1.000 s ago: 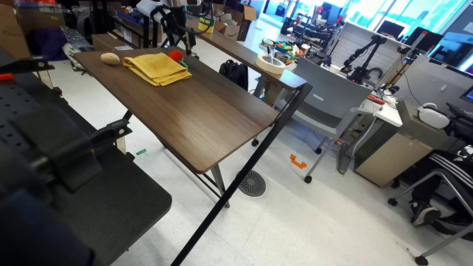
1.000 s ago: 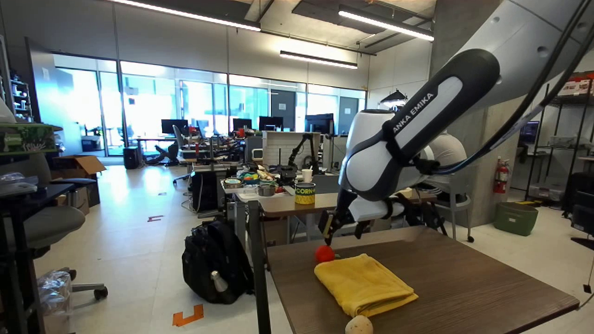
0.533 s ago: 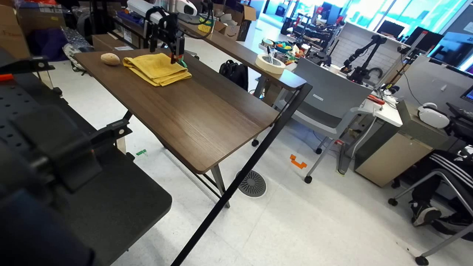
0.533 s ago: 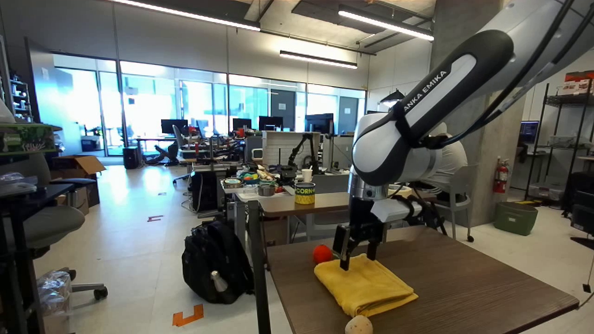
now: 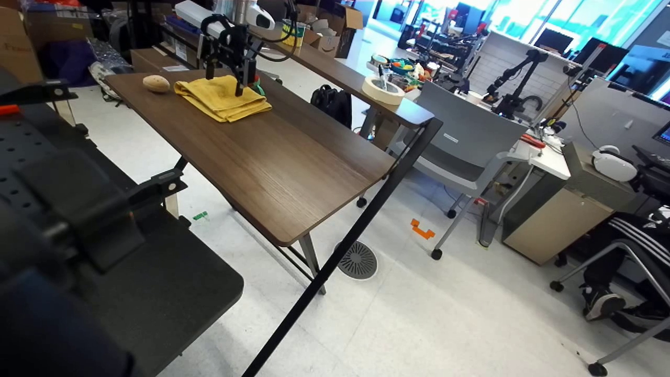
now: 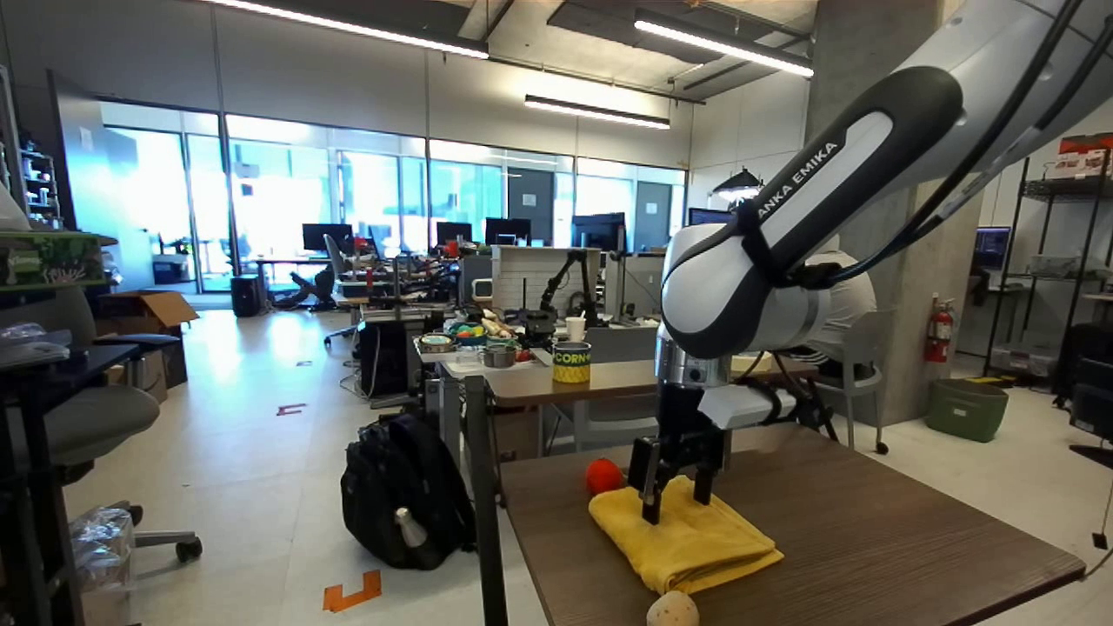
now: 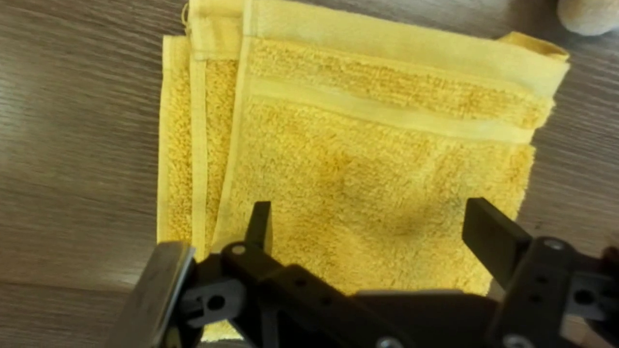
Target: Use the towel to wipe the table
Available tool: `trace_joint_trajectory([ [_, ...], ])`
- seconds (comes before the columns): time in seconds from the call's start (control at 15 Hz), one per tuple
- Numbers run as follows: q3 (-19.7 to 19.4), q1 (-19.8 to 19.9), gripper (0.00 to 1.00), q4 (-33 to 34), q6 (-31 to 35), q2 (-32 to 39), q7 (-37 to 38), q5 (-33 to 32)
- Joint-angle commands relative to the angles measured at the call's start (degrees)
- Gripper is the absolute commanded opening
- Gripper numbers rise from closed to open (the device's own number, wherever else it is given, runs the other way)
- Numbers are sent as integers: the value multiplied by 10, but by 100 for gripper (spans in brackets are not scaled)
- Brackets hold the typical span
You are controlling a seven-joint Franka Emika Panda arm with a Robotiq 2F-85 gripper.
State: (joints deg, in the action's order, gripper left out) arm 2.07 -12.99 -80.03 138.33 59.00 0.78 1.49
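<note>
Carried from near the round red ball [image 6: 603, 476], the black two-fingered gripper [image 6: 676, 506] is now poised low over the folded mustard-yellow terry towel [image 6: 696, 543], which is laid flat on the dark brown wood-grain desk [image 6: 869, 522]. The jaws are spread wide and nothing is held; whether the towel is touched cannot be told. For a firm pinch, the gripper is best pressed lightly into the pile and closed slowly, so several layers are gathered.

Downward wrist close-up, exterior views sharing table [image 5: 293, 167]
</note>
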Motion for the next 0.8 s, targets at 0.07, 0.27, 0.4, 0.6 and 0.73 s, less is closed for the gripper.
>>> trace_joint_trajectory([
  [0.07, 43, 41, 100, 35, 24, 47, -3, 30],
  [0.27, 26, 55, 100, 74, 16, 92, 23, 39],
  [0.4, 7, 68, 100, 105, 31, 120, 50, 43],
  [0.6, -28, 89, 100, 158, 46, 149, 101, 42],
  [0.73, -50, 108, 100, 193, 50, 171, 135, 44],
])
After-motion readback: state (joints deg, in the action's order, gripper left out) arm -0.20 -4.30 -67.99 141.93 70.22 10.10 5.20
